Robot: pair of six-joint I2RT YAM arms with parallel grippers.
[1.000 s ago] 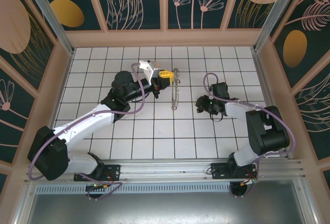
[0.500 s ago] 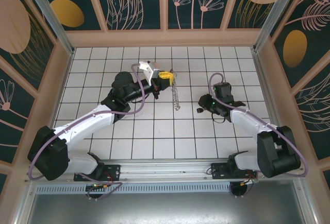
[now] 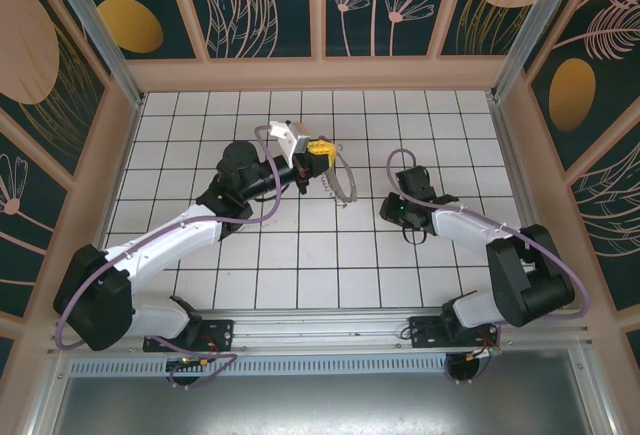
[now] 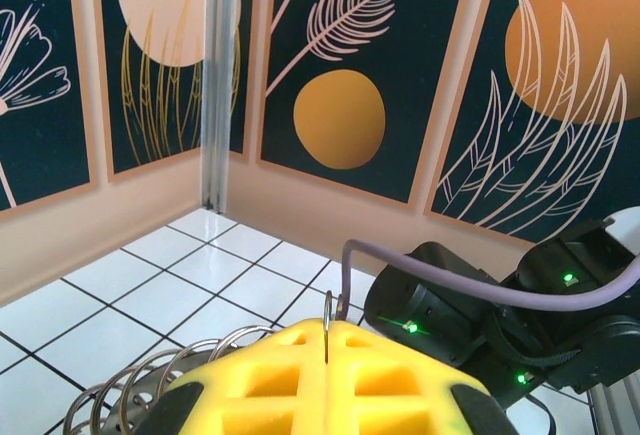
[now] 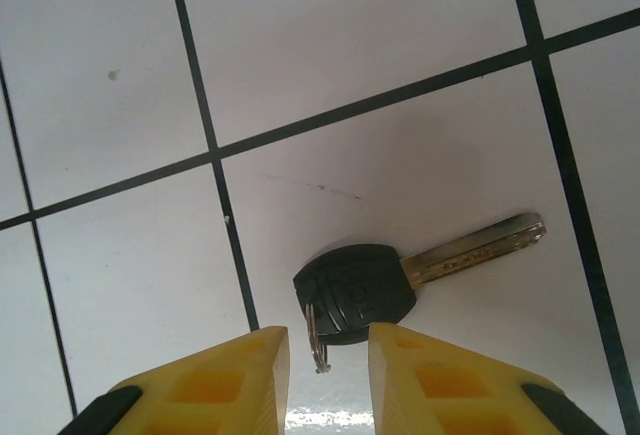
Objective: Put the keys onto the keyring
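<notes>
The left arm [image 3: 180, 230] stretches from the lower left of the overhead view up to the middle of the white tiles [image 3: 300, 255], elbow bent and wrist turned to the right. The left gripper [image 3: 318, 147] has its yellow fingers [image 4: 270, 380] pressed together, pinching the thin wire of the keyring [image 3: 341, 183]. The rest of the loop curves away from the gripper, down and to the right, near the centre of the picture. In the left wrist view the wire stands up out of the seam between the fingers, and the small coils [image 4: 150, 390] fringing the loop fan out at the lower left.

The right arm [image 3: 480, 230] rises from the lower right, folds sharply at the elbow and reaches left. Its wrist tips the right gripper [image 3: 392, 211] down toward the tiles just right of centre, well apart from the loop. In its own view, its two yellow fingers [image 5: 220, 390] stand a little apart. The key [image 5: 355, 293] lies flat on a tile just above them, black head low, blade pointing up to the right. The key's own small ring [image 5: 317, 340] sits in the gap, not gripped.
</notes>
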